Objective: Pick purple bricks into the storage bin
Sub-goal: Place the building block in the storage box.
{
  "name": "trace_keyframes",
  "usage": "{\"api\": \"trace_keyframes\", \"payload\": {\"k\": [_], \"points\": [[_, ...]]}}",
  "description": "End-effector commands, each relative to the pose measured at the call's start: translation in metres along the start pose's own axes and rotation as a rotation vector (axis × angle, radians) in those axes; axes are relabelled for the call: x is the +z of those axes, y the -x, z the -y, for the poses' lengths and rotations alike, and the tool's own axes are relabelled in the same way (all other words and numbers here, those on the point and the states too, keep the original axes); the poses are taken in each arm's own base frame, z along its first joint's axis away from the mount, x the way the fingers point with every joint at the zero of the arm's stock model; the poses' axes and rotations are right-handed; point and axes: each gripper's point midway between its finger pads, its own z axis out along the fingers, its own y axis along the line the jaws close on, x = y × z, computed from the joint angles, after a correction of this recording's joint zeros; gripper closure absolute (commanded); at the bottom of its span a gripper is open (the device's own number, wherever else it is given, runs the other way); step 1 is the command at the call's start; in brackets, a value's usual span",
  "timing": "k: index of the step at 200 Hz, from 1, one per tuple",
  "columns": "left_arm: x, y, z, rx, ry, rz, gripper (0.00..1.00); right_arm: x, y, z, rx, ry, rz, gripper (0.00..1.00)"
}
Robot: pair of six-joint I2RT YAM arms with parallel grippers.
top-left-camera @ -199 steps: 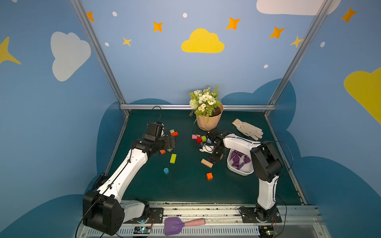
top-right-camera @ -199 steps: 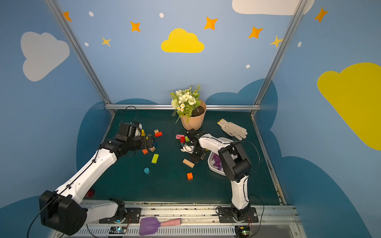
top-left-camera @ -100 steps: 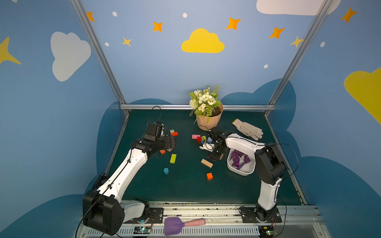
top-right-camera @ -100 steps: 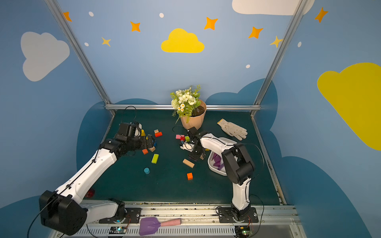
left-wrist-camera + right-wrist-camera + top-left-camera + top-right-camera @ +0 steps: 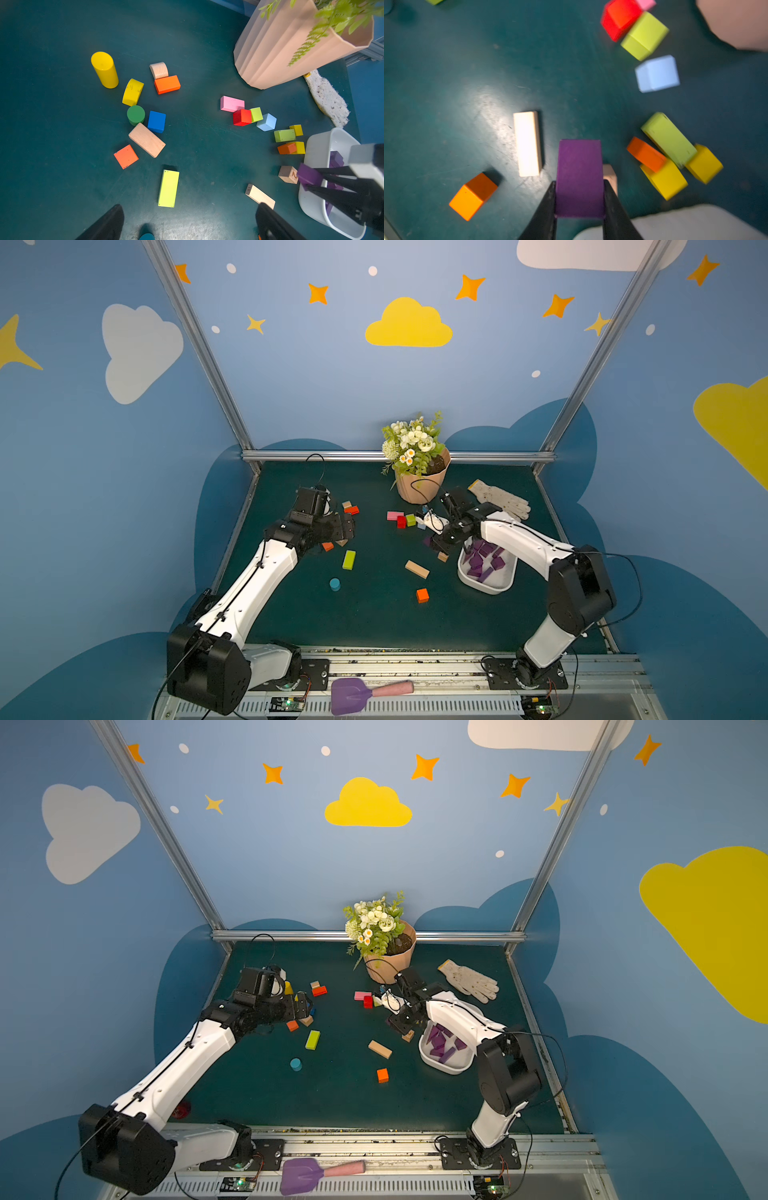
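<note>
My right tool (image 5: 579,187) is clamped on a purple brick (image 5: 579,164), held just beside the storage bin (image 5: 486,588), not yet over it. Several purple bricks (image 5: 482,562) lie inside already; I spot none loose on the worktop (image 5: 374,626). Left tool (image 5: 190,207) gapes, empty.

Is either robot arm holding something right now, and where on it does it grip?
Yes: the right arm's jaws pinch a purple brick by two opposite sides, one end poking out beyond them. The left arm's jaws are open and empty.
</note>
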Motion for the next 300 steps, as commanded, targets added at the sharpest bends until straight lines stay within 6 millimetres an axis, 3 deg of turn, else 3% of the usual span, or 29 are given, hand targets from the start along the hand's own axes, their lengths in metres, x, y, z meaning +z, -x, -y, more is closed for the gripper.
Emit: {"api": "trace_keyframes", "payload": {"k": [1,87,129,157,189,300], "points": [[-0.002,0.002,0.000,-0.015,-0.011,0.012,0.00,-0.018,-0.002,0.018,0.144,-0.052,0.062,0.78],[-0.003,0.002,0.004,-0.023,-0.034,0.009,0.01,-0.063,-0.056,0.085,0.525,-0.351,0.079,0.78],[-0.004,0.002,0.006,-0.024,-0.043,0.012,0.01,-0.071,-0.092,0.105,0.697,-0.450,0.073,0.78],[-0.005,0.002,0.006,-0.026,-0.047,0.012,0.00,-0.066,-0.106,0.111,0.764,-0.462,0.064,0.78],[-0.005,0.002,0.007,-0.028,-0.050,0.012,0.00,-0.048,-0.114,0.110,0.788,-0.429,0.027,0.77],[-0.001,0.001,0.004,-0.028,-0.037,0.002,0.00,-0.013,-0.113,0.103,0.760,-0.370,-0.063,0.72]]}}
